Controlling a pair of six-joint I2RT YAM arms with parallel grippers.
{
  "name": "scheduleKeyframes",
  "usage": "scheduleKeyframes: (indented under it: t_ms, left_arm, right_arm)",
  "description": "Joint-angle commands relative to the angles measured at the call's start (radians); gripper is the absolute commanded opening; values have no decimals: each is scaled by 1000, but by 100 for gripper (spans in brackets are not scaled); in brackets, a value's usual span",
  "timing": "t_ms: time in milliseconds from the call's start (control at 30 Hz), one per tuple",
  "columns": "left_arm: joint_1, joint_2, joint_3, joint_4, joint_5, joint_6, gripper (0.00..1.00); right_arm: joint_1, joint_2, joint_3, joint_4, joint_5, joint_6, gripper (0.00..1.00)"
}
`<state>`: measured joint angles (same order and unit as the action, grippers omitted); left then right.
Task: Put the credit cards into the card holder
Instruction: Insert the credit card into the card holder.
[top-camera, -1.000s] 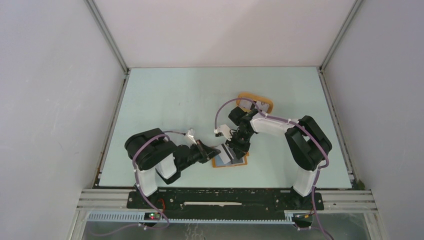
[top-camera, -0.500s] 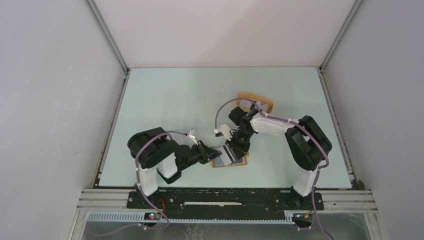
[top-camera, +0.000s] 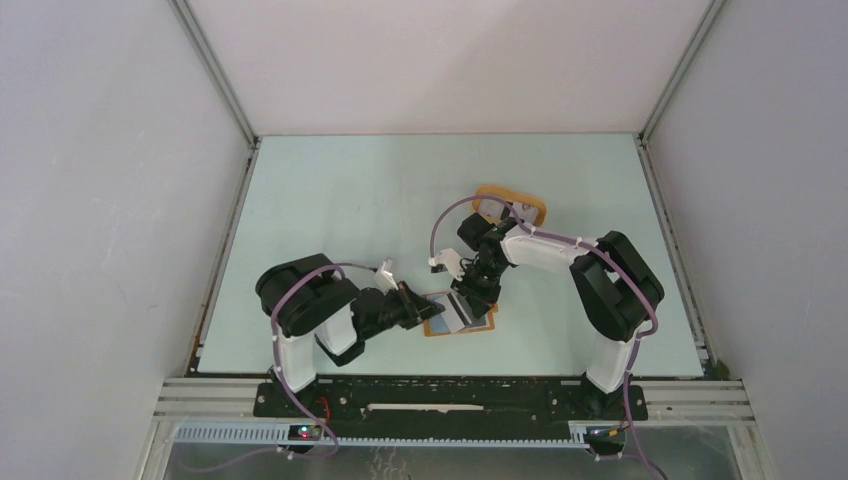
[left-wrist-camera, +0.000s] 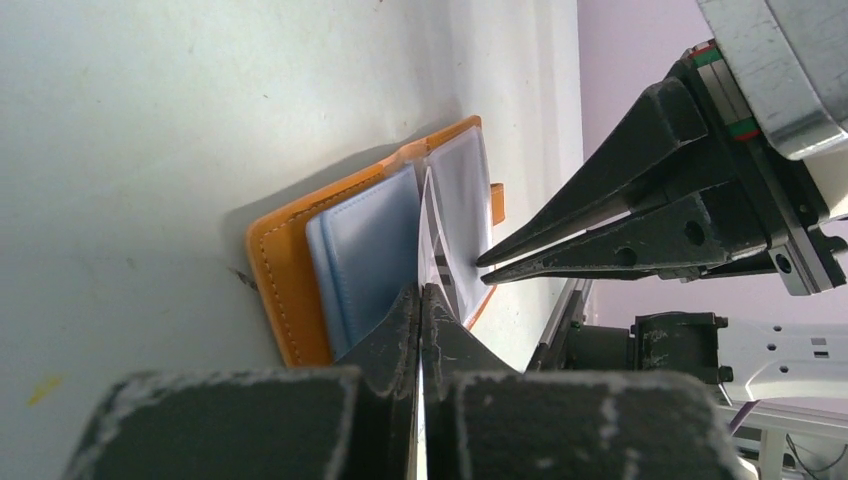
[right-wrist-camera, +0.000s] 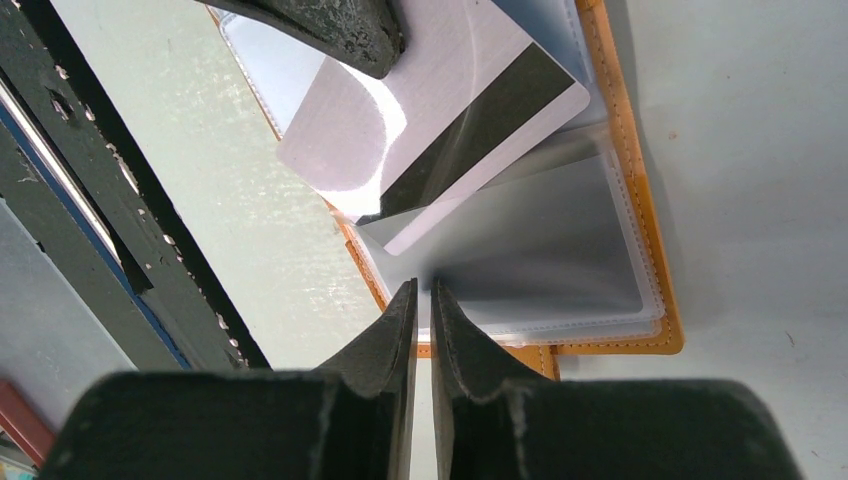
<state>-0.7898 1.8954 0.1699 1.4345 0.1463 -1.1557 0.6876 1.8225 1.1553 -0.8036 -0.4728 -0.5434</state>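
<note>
The orange card holder (top-camera: 436, 327) lies open near the table's front edge, its clear sleeves up. My left gripper (top-camera: 428, 306) is shut on a pale credit card with a black stripe (right-wrist-camera: 450, 110), held edge-on (left-wrist-camera: 430, 235) over the holder (left-wrist-camera: 285, 270). The card's far corner reaches over the top sleeve. My right gripper (right-wrist-camera: 421, 288) stands open by only a narrow slit. Its tips sit at the near edge of the clear sleeve, and the holder's rim (right-wrist-camera: 620, 348) shows through the gap. A bluish sleeve (left-wrist-camera: 365, 250) lies flat in the holder.
An oval orange-rimmed tray (top-camera: 512, 205) sits behind the right arm. In the left wrist view the right gripper's fingers (left-wrist-camera: 600, 235) point in from the right, close to the card. The black front rail (right-wrist-camera: 110, 200) runs just beside the holder.
The left gripper has edged slightly toward the holder with the card. The right arm has stayed where it was.
</note>
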Motion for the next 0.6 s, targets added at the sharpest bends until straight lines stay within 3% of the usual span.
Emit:
scheduleKeyframes:
  t_ms: [0,567]
  left_arm:
    - [-8,-49,23,-86,9,15,0]
    - [-8,-52,43,-119,65,19,0]
  right_arm:
    - [-3,-13,40,-12,-13,8,17]
    - [-3,-12,40,-10,-8,12,17]
